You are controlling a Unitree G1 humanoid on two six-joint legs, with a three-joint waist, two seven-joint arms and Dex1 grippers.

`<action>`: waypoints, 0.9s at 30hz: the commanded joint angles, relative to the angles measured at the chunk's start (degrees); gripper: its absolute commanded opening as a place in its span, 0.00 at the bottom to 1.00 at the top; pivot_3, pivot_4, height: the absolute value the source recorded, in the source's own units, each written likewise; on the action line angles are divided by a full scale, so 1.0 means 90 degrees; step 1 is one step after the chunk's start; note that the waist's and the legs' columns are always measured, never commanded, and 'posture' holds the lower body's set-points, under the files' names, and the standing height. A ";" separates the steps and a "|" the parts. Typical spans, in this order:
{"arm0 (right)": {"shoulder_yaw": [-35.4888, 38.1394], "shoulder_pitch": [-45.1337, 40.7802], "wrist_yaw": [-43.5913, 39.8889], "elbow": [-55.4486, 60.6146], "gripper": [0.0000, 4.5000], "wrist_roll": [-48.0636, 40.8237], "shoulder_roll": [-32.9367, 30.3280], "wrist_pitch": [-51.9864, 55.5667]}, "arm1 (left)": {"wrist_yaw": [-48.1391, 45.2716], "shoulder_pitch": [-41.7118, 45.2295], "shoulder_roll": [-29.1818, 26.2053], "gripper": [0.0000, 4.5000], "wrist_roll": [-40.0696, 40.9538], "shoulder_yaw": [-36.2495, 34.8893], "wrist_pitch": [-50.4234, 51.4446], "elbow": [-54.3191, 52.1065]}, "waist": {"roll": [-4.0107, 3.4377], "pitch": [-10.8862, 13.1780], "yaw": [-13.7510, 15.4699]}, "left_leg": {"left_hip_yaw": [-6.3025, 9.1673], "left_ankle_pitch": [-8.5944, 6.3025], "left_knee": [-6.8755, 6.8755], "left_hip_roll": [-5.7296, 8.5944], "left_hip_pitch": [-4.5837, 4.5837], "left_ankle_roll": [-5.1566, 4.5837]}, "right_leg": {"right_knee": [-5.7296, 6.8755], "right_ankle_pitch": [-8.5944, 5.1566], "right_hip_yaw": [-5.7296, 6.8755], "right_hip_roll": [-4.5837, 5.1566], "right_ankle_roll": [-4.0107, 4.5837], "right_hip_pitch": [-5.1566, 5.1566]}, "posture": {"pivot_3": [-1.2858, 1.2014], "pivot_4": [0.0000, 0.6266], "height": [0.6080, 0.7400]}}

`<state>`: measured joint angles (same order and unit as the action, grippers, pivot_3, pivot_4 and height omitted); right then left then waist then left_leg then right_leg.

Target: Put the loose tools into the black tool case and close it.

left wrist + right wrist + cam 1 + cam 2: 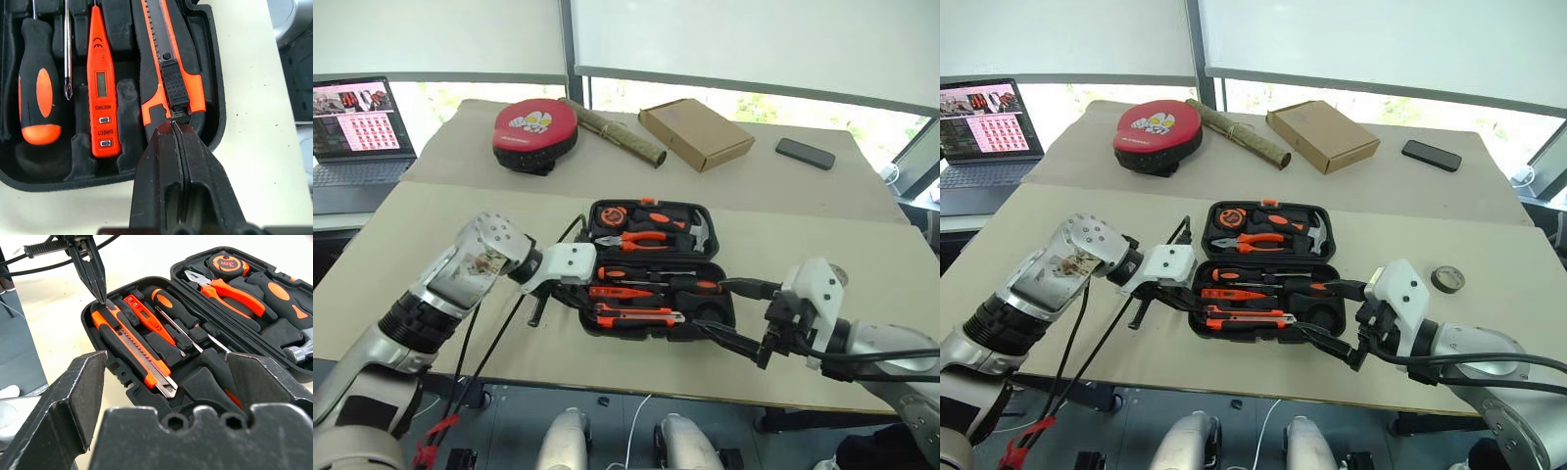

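The black tool case [1266,271] lies open near the middle of the worktop [1058,235], its lid half on the far side and its tray half on the near side. In the lid half sit an orange tape measure [1231,215], orange-handled pliers [1258,238] and a steel-headed hammer [1317,231]. The tray half holds two orange-and-black-handled screwdrivers [1317,287], the all-orange tester screwdriver [100,93] and, in the nearest slot, the orange-and-black utility knife [168,68].

The left gripper [173,128] comes in from the left of the case, its fingers pressed together with nothing between them, their tips resting at the left end of the utility knife. The right gripper [166,382] hangs at the near right corner of the case with its fingers [63,406] spread wide and empty, pointing across the tray toward the left.

The small black tape roll [1446,279] lies on the worktop to the right of the case, well apart from it and beyond the right arm.

At the far side of the worktop are a red-and-black round pad [1156,134], a rolled tube [1239,130], a brown cardboard box [1322,134] and a dark phone [1431,154]. A laptop [984,132] with a lit screen stands to the far left.
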<state>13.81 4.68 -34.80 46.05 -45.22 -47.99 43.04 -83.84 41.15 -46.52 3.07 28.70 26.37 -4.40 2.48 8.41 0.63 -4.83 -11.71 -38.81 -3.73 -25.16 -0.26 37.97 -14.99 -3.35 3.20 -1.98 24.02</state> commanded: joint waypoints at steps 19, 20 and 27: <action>0.0244 0.0139 0.0043 0.0189 1.00 -0.0038 -0.0035 -0.0068 | -0.0920 0.1360 0.0505 0.01 0.0661 -0.0508 -0.0625 0.1254 | -0.0010 -0.0007 0.0008 | 0.0003 0.0000 -0.0003 -0.0002 -0.0008 0.0000 | 0.0003 -0.0001 -0.0001 -0.0005 0.0000 0.0009 | 0.52 0.24 1.00; 0.0233 0.0139 0.0047 0.0186 1.00 -0.0030 -0.0031 -0.0070 | -0.0876 0.1460 0.0648 0.01 0.0509 -0.0423 -0.0837 0.1491 | -0.0011 -0.0007 0.0015 | 0.0002 0.0000 -0.0003 0.0002 -0.0007 0.0000 | 0.0000 -0.0002 -0.0001 -0.0003 -0.0002 0.0005 | 0.52 0.24 1.00; 0.0168 0.0074 0.0108 0.0165 1.00 -0.0013 -0.0010 -0.0049 | -0.0785 0.1697 0.1836 0.01 0.0182 0.0091 -0.1125 0.1978 | -0.0005 -0.0004 -0.0015 | 0.0004 0.0000 -0.0005 0.0005 -0.0020 -0.0001 | -0.0003 -0.0001 -0.0003 -0.0003 -0.0004 0.0012 | 0.52 0.24 1.00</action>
<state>14.31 5.75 -34.22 46.24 -45.31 -48.00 43.04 -90.99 55.26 -30.61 5.57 29.67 17.34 14.00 2.44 8.38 0.50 -4.78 -11.71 -38.84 -3.69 -25.34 -0.27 37.95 -15.00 -3.39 3.16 -2.01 24.14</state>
